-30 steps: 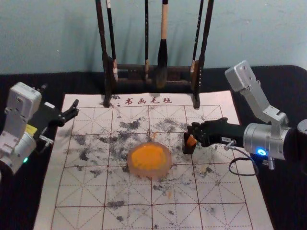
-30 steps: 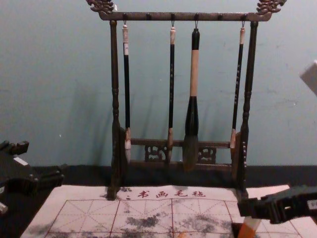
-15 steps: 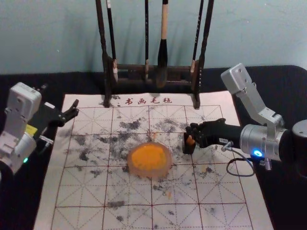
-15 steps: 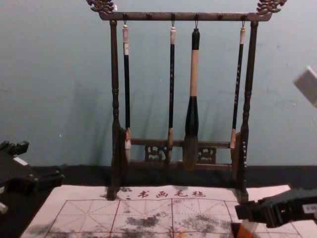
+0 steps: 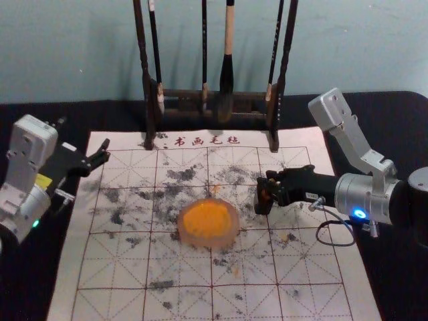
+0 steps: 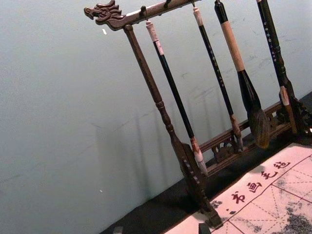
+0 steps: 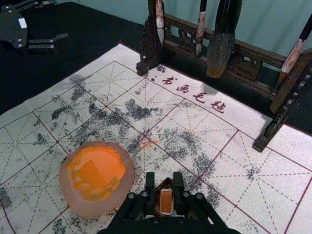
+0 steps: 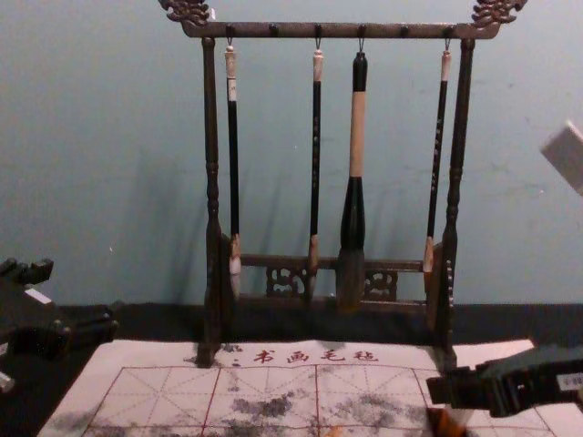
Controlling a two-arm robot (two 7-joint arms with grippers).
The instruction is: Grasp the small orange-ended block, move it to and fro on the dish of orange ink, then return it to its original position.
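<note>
The right gripper (image 5: 263,189) releases the block (image 7: 166,201) at the dish's (image 5: 208,243) two o'clock. The left gripper (image 5: 106,151), spread, idles at ten.

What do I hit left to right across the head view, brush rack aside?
Left gripper → orange ink dish → black block holder with the right gripper at it → right arm's silver wrist.

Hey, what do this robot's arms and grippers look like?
The left arm is silver-grey with a green light and yellow label; the right arm, silver-grey and black, has a blue light and thin cable. The left gripper and right gripper are black.
</note>
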